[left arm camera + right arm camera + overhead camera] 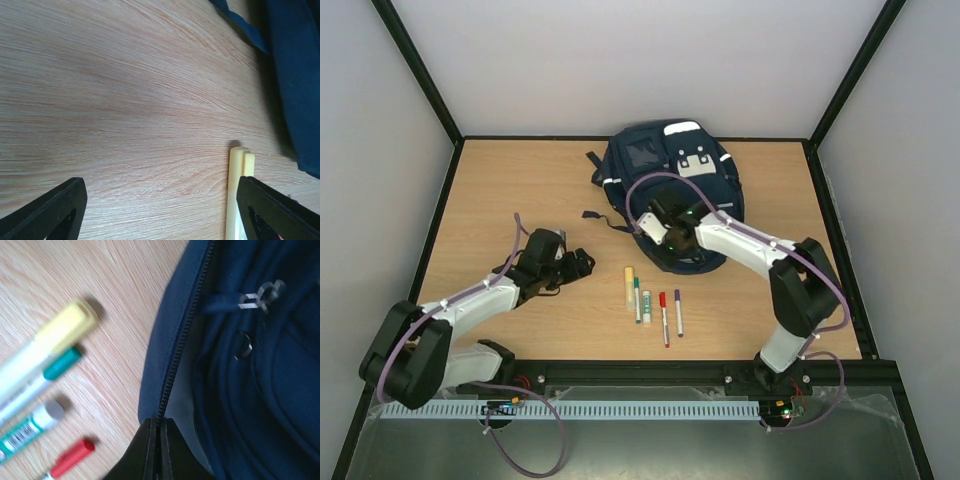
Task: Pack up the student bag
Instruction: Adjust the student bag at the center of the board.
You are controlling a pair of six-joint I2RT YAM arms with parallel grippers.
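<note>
The student bag [672, 185] is laid at the far middle of the table [520, 190]. Its zip [182, 340] is pinched by the closed right gripper [159, 432]; the left gripper [160, 205] is held wide beside the yellow highlighter [239, 190]. Opening seems in hand; a steady pull along the track is called for next. Only 1 barcode is seen on a white-capped stick [30, 427]; nothing can be read.

Soft, even white light fills our overhead view, and the wooden surface [520, 190] shows only faint shadows. From the left wrist we see crisp wood grain, with a dark shadow along the bag [300, 75]. From the right wrist, the yellow marker [60, 335] and its neighbours are blurred, while the bag's zip [172, 377] looks a little sharper.
</note>
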